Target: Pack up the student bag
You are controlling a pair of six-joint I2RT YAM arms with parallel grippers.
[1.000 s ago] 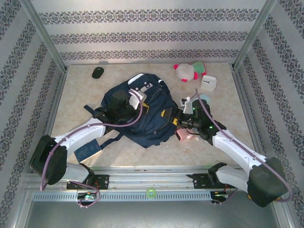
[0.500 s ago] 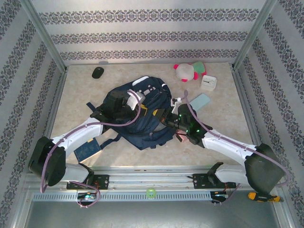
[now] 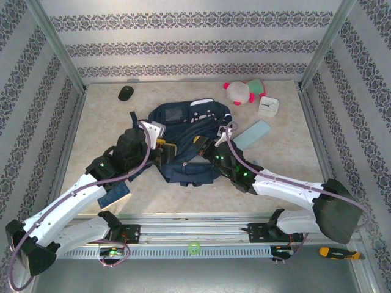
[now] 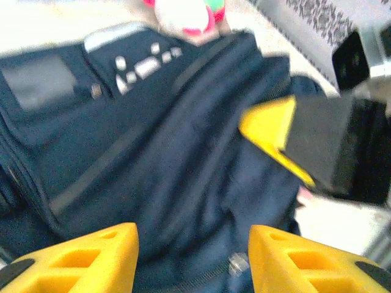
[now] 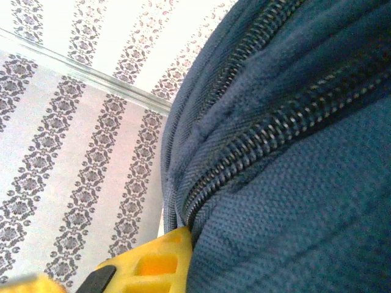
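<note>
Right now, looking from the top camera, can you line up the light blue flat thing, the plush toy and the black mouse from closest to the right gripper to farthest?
1. Light blue flat case, just right of the right gripper.
2. Plush toy, at the far edge, on the right.
3. Black mouse, far left corner, beyond the student bag.

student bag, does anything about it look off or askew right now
The student bag lies crumpled rather than flat, its near edge bunched up between the left end effector and the right end effector. Separately, a screwdriver lies off the table, on the frame by the right arm's base.
</note>
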